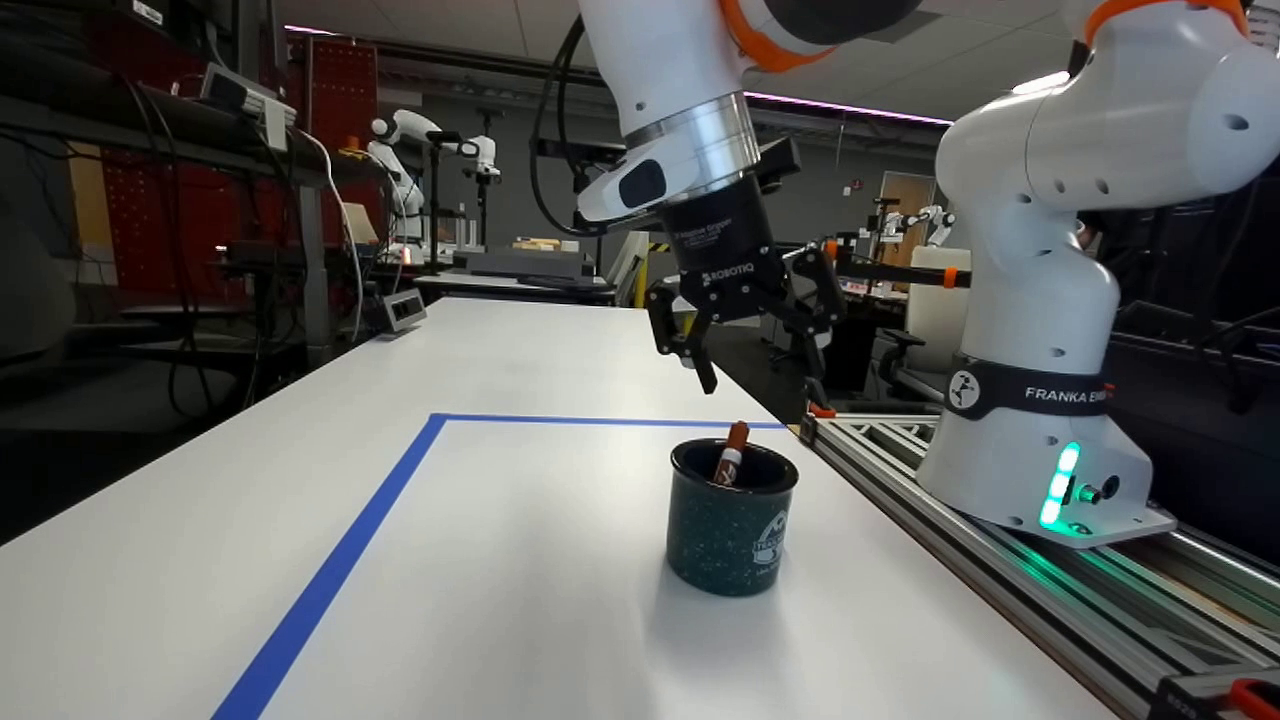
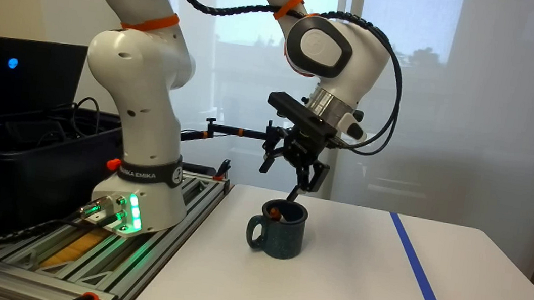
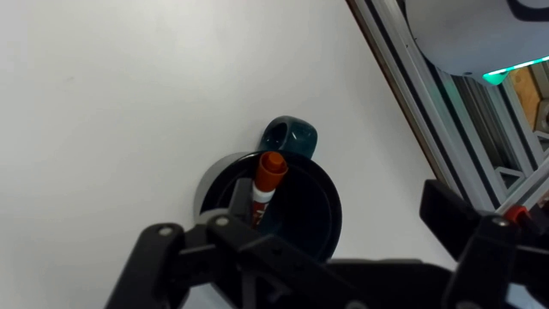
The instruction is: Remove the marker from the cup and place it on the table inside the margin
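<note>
A dark green speckled cup point(image 1: 715, 545) stands upright on the white table, its handle toward the robot base in an exterior view point(image 2: 281, 241). A brown-orange capped marker point(image 1: 732, 455) leans inside it, cap end above the rim; the cap also shows in an exterior view point(image 2: 275, 214). In the wrist view the marker point(image 3: 269, 174) rests near the handle side of the cup point(image 3: 336, 210). My gripper point(image 1: 763, 387) is open, empty and tilted above the cup. In the wrist view one finger of the gripper point(image 3: 338, 197) overlaps the cup beside the marker; the other finger lies outside the cup's outline.
Blue tape point(image 1: 350, 545) marks the margin on the table point(image 1: 520, 520); it also shows in an exterior view point(image 2: 422, 278). The cup stands on the robot-base side of the long tape line. A metal rail frame point(image 2: 185, 232) runs along the table edge under the arm's base.
</note>
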`<state>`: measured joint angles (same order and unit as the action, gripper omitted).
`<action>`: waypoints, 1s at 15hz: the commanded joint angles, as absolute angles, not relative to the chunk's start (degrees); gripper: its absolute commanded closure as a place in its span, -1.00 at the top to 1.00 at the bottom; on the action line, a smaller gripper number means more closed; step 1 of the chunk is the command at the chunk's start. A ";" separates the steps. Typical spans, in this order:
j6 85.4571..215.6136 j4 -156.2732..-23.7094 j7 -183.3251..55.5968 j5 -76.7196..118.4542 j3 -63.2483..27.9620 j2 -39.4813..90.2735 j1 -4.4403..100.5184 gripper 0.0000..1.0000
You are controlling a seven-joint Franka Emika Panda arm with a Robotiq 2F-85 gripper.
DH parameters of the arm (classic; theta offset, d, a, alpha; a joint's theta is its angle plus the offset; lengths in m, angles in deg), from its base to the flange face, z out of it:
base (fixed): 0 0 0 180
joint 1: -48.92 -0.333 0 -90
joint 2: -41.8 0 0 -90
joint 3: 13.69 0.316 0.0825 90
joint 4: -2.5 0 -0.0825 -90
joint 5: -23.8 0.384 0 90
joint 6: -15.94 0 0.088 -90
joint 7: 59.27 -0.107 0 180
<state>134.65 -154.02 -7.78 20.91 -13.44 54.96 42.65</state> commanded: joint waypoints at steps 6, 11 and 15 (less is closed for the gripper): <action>139.97 -155.08 -10.50 14.62 -10.15 54.24 41.66 1.00; 141.00 -154.69 -10.55 13.39 -9.30 52.26 41.35 0.32; 142.11 -154.61 -10.22 12.91 -8.94 50.96 41.48 -0.06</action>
<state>140.78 -154.71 -9.03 14.48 -9.15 51.96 42.04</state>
